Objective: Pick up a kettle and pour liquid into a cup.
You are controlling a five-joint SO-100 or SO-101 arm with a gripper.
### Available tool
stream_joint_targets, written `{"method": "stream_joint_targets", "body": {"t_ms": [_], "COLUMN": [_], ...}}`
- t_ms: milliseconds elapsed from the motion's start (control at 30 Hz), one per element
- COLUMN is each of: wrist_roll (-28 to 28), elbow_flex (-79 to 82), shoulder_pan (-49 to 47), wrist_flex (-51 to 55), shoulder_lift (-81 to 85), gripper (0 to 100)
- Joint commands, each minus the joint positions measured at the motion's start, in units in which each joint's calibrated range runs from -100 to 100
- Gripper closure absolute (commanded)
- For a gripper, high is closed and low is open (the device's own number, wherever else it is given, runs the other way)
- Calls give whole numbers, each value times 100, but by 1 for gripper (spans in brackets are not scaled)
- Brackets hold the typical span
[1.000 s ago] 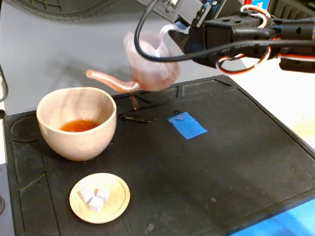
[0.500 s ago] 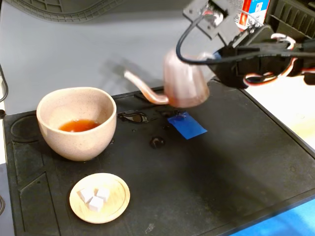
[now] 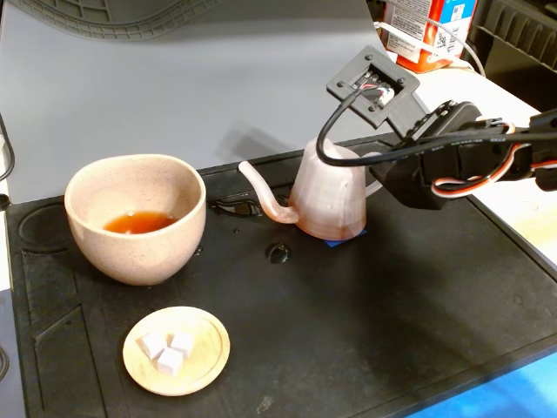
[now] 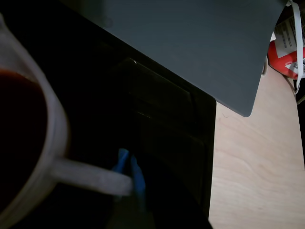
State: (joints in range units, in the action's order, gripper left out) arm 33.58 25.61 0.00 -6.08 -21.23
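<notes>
The pink ridged kettle [image 3: 329,205] stands upright on the black mat [image 3: 392,305], its thin spout [image 3: 261,192] pointing left toward the cup. My gripper [image 3: 376,178] is at the kettle's right side, shut on its white handle [image 4: 86,174]. In the wrist view the kettle's rim [image 4: 52,138] fills the left edge with dark liquid [image 4: 19,124] inside. The beige speckled cup [image 3: 139,252] stands at the left, apart from the kettle, with reddish-brown liquid [image 3: 137,223] at its bottom.
A small wooden dish [image 3: 209,361] with white cubes [image 3: 170,347] lies in front of the cup. Spilled drops [image 3: 278,253] and a wet patch [image 3: 233,207] mark the mat. Blue tape [image 3: 335,242] peeks from under the kettle. A red carton [image 3: 418,30] stands at the back right.
The kettle has swung right, away from the cup, turned from tilted to upright and come down onto the mat over the blue tape. A drop has appeared on the mat.
</notes>
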Motion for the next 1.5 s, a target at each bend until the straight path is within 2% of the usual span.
{"method": "stream_joint_targets", "body": {"t_ms": [0,267,300,433,500,767,833,867,1367,1467], "wrist_roll": [-23,-44,-243,-280,-280,-280,-285,-285,-269,-254], "elbow_flex": [-301,-428,-419,-447,-374,-84,-20,-20,316,1160], "shoulder_pan": [-42,-34,-19,-27,-19,-11,-11,-11,-133,-72], "wrist_flex": [-62,-62,-62,-70,-676,-658,-658,-658,-598,-581], "shoulder_lift": [24,16,16,16,-52,16,16,16,127,852], "gripper": [99,99,99,99,99,99,88,87,87,87]}}
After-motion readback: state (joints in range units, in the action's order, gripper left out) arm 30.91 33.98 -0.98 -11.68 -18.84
